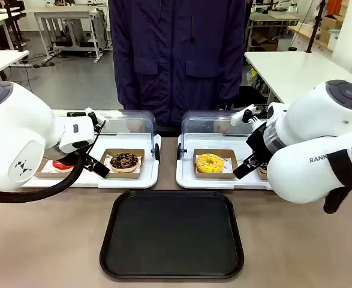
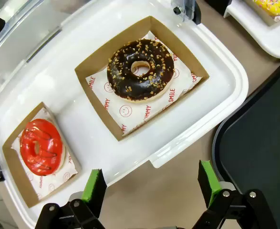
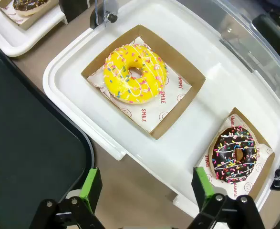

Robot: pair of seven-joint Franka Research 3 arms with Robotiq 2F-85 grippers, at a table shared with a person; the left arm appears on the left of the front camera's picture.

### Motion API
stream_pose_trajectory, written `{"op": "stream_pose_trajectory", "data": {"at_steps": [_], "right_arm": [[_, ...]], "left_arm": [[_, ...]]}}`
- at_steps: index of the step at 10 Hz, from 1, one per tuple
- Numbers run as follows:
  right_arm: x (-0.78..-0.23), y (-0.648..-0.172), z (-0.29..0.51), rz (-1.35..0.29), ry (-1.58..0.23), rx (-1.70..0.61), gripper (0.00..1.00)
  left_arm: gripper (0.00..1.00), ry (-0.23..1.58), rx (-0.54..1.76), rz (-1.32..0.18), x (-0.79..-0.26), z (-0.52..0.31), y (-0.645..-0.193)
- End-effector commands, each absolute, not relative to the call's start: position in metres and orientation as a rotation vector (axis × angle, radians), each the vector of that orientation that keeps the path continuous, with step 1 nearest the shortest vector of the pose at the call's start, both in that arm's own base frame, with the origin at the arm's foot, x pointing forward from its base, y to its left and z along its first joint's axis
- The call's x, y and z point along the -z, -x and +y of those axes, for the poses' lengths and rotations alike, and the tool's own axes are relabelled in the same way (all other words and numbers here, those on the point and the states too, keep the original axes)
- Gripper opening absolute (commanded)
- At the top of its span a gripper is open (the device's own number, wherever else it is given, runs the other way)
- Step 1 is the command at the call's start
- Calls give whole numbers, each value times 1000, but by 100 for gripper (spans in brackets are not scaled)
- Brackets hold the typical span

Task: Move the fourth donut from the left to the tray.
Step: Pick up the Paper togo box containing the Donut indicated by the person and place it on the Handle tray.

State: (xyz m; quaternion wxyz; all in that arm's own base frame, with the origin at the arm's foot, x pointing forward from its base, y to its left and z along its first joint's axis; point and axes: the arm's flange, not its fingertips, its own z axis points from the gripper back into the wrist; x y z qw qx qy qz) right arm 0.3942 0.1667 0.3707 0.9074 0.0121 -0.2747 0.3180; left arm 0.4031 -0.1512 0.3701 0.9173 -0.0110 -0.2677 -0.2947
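The fourth donut [image 3: 236, 154], dark chocolate with coloured sprinkles and white drizzle, lies in its brown cardboard holder at one end of the right white tray [image 3: 187, 143]. In the front view my right arm covers most of it. My right gripper [image 3: 146, 183] hovers open above that tray's near rim, and the donut is beyond its right finger. The black tray [image 1: 173, 234] lies bare at the table's front middle, and its edge [image 3: 30, 143] also appears in the right wrist view. My left gripper [image 2: 150, 183] is open over the near rim of the left white tray [image 2: 63, 81], holding nothing.
A yellow sprinkled donut [image 3: 134, 73] shares the right white tray. On the left white tray are a chocolate donut with crumbs [image 2: 140, 69] and a red donut [image 2: 41, 146]. Clear domed lids [image 1: 131, 123] stand raised behind both trays. A person [image 1: 178, 54] stands at the far side.
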Motion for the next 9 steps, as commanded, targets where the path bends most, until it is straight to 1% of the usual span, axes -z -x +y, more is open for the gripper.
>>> {"op": "stream_pose_trajectory", "data": {"at_steps": [1,9], "right_arm": [[-371,-394,167,-567,-25,-656,100],[-371,-394,167,-567,-25,-656,100]], "left_arm": [[100,23,606,-551,-370,-151,-403],[100,23,606,-551,-370,-151,-403]]}}
